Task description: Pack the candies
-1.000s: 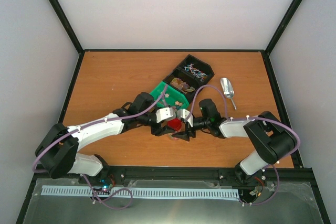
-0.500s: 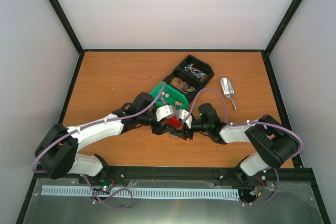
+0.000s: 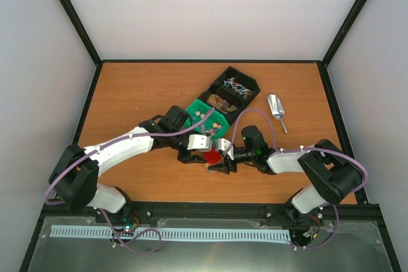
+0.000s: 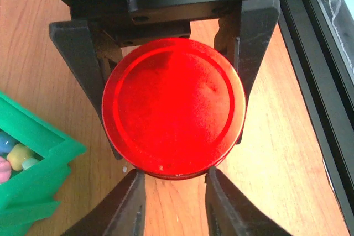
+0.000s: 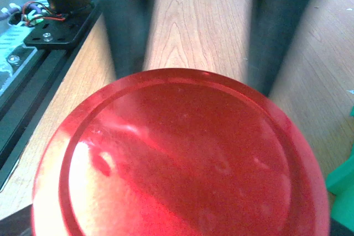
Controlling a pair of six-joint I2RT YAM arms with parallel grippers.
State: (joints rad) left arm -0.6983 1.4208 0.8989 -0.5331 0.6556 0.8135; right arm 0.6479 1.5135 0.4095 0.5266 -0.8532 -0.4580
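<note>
- Candies (image 4: 15,156) lie in the tray (image 4: 41,139), just beside the lid (image 4: 173,109); they are rounded lumps with no clear long axis.
- Right gripper (image 4: 176,131) clamps the lid's sides, its face up.
- Left gripper (image 4: 175,183) is half open with its tips hidden under the lid; cannot tell if it grips anything.

Red lid (image 5: 182,158) crowding my views
From my right wrist it runs off the frame at six o'clock, and my fingers (image 5: 130,20) are blurred at twelve. From my left wrist the green tray (image 4: 33,153) is cut off at eight o'clock, with only a few candies (image 4: 19,156) showing.
</note>
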